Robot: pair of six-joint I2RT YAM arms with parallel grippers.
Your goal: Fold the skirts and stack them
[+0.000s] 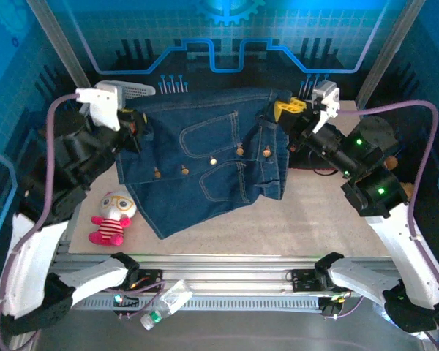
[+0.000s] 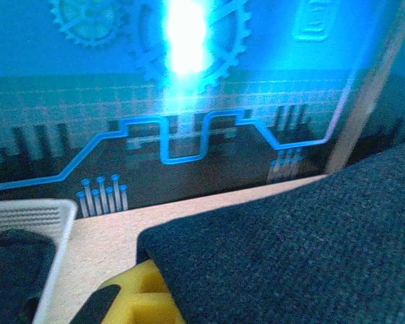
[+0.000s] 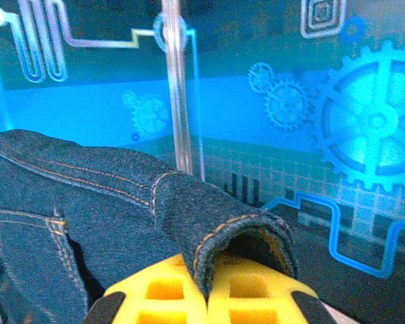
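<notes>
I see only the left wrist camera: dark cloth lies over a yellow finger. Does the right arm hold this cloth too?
Observer: Yes. The right wrist view shows the right fingers shut on a stitched edge of the denim skirt.
Operator: How does the skirt lie?
Observer: From above, it is spread between the left fingers and the right ones, with buttons and pockets facing up.
Operator: Is something else near it?
Observer: A pink-and-white plush toy lies at the near left, close beside the skirt's left edge. Whether they touch, I cannot tell.
</notes>
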